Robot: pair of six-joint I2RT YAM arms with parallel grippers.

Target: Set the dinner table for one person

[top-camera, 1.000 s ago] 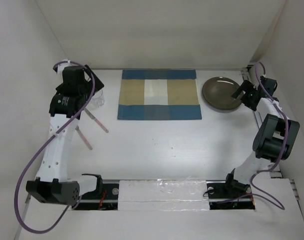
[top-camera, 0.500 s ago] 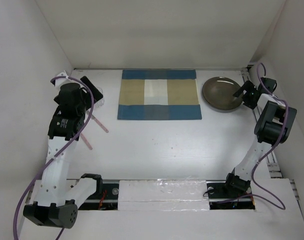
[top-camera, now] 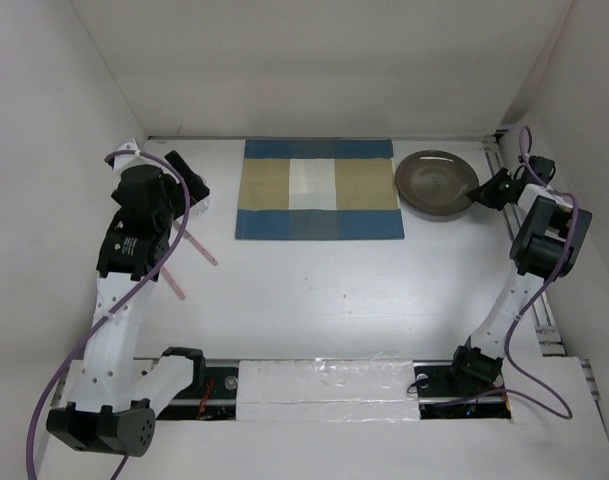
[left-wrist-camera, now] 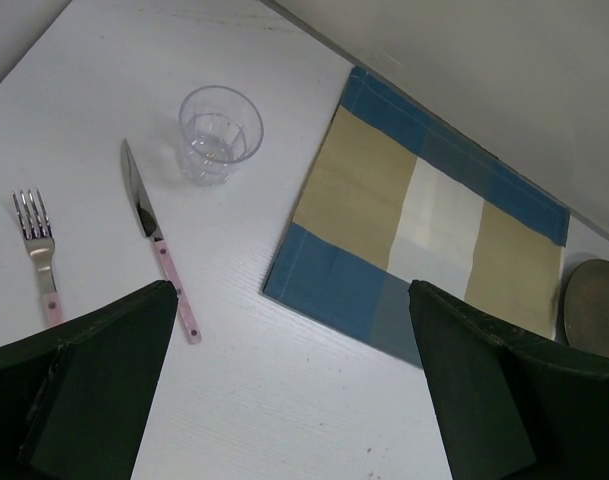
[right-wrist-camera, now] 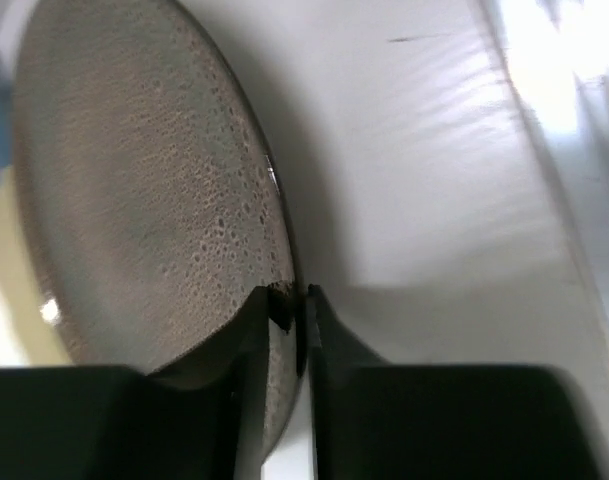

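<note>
The dinner table (top-camera: 324, 290) is a wide white top. A brown speckled plate (top-camera: 436, 184) lies at its back right, and my right gripper (top-camera: 481, 191) is shut on the plate's right rim. In the right wrist view the rim of the plate (right-wrist-camera: 134, 200) sits pinched between the two fingers of the right gripper (right-wrist-camera: 290, 300). My left gripper (top-camera: 189, 178) hangs open at the back left with nothing in it. Its wrist view looks between the wide-apart fingers of the left gripper (left-wrist-camera: 290, 300) at a clear glass (left-wrist-camera: 220, 133), a pink-handled knife (left-wrist-camera: 159, 240) and a fork (left-wrist-camera: 39, 250).
A blue-and-tan placemat (top-camera: 317, 188) lies at the back middle, left of the plate. The knife (top-camera: 199, 245) and fork (top-camera: 171, 280) lie below the left gripper. White walls close in the table at the left, back and right.
My right gripper has shut on the plate's rim, and the plate has shifted slightly left. The left arm shifted slightly early on, then stayed still.
</note>
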